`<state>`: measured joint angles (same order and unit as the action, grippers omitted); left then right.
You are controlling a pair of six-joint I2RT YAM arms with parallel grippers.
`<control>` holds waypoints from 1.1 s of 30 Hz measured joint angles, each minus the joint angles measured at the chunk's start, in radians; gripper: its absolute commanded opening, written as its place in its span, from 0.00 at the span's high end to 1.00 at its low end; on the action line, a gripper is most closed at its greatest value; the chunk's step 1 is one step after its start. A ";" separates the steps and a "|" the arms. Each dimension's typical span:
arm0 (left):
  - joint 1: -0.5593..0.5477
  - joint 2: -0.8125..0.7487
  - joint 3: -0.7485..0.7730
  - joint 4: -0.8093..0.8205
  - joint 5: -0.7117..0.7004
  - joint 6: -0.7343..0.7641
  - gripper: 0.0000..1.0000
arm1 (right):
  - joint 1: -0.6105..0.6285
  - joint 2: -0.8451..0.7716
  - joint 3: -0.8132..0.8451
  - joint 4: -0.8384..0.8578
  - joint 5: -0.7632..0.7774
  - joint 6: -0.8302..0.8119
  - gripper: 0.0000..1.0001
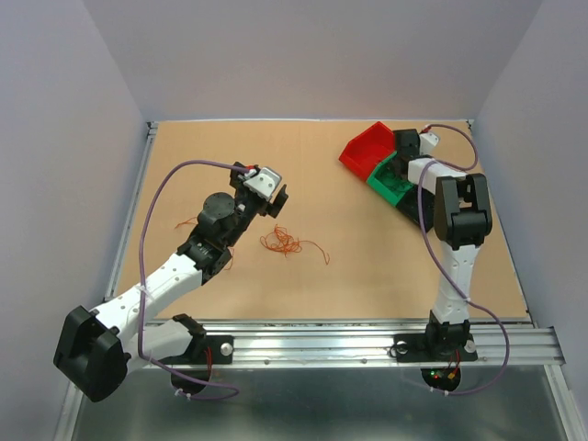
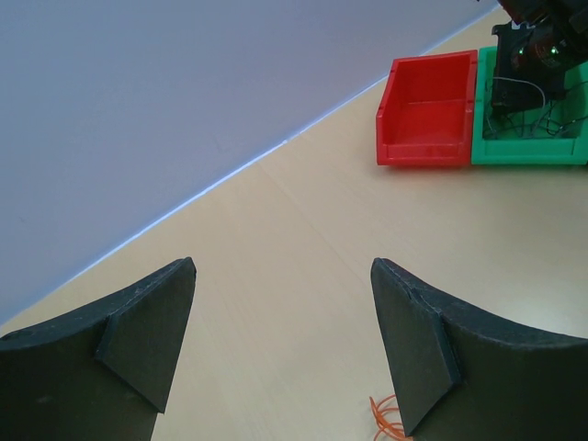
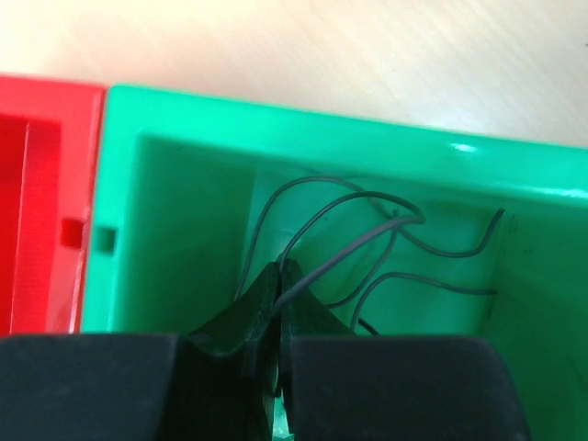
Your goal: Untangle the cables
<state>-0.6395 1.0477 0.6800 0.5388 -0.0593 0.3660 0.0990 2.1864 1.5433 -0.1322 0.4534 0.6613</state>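
Observation:
A tangle of thin orange-red cables [image 1: 283,242] lies mid-table; a small part shows in the left wrist view [image 2: 386,418]. A few loose orange strands [image 1: 186,223] lie to the left. My left gripper [image 1: 273,197] is open and empty, just above and left of the tangle. My right gripper [image 3: 283,276] is inside the green bin [image 3: 184,211], shut on a thin dark grey cable [image 3: 358,243]. Several more dark cables [image 3: 432,276] lie in that bin. In the top view the right gripper [image 1: 397,173] is over the green bin [image 1: 388,186].
A red bin [image 1: 366,151] stands left of the green one, and a black bin [image 1: 415,209] sits to the green bin's right under the right arm. The red bin [image 2: 430,110] looks empty in the left wrist view. Walls close in the table on three sides.

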 measured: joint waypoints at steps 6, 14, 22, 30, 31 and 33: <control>0.000 -0.009 0.000 -0.006 0.004 0.003 0.12 | -0.021 -0.016 0.006 -0.056 -0.014 0.035 0.87; 0.000 -0.011 0.000 -0.008 0.004 0.006 0.12 | -0.021 -0.152 0.006 -0.154 0.042 0.018 0.50; 0.000 -0.011 0.000 -0.019 -0.006 0.016 0.06 | -0.021 -0.231 0.006 -0.175 0.029 0.010 0.31; 0.041 -0.002 0.040 -0.142 -0.062 0.034 0.01 | 0.100 -0.340 -0.061 -0.171 -0.037 -0.124 0.00; 0.068 -0.007 0.040 -0.160 -0.062 0.036 0.01 | 0.141 -0.374 -0.102 -0.148 -0.053 -0.153 0.00; 0.148 -0.033 0.040 -0.217 -0.064 0.036 0.01 | 0.249 -0.455 -0.191 -0.121 -0.098 -0.206 0.00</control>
<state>-0.4919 1.0149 0.7204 0.3214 -0.1230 0.4023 0.3485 1.7309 1.3521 -0.2535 0.3550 0.4549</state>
